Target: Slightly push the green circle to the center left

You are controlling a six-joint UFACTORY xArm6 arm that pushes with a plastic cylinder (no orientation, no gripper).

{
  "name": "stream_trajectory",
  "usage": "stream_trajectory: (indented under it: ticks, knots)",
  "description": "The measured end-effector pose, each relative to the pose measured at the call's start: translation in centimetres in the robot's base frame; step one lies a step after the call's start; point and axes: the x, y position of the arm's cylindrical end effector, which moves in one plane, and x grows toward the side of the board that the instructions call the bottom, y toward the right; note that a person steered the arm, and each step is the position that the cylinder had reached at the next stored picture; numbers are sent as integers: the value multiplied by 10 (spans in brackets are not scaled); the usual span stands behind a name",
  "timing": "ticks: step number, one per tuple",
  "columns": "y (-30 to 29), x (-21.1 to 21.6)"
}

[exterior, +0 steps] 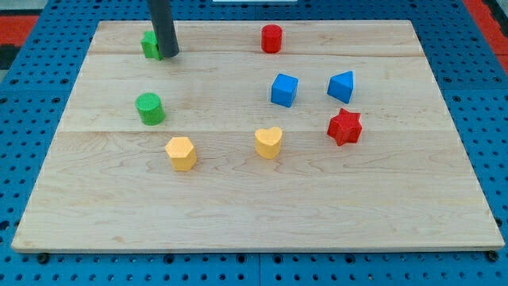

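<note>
The green circle [149,109] is a short green cylinder on the wooden board [254,199], left of centre. My tip [170,56] is near the view's top left, well above the green circle and slightly to its right. The rod stands right against a second green block [148,44], partly hiding it, so that block's shape is unclear.
A red cylinder [271,38] stands at the top centre. A blue cube [284,90] and a blue angular block [341,86] sit right of centre. A red star [344,127], a yellow heart [268,142] and a yellow hexagon-like block [181,153] lie below them.
</note>
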Motion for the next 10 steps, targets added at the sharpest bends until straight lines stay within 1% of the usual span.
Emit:
stream_trajectory:
  ticks: [1, 2, 3, 4, 5, 6, 7, 8, 9, 10]
  knots:
    - [-17, -13]
    - [9, 3]
    - [46, 42]
    - [50, 84]
    - [56, 114]
    - [41, 127]
    - [1, 138]
    - [-35, 138]
    - [24, 139]
    - [84, 151]
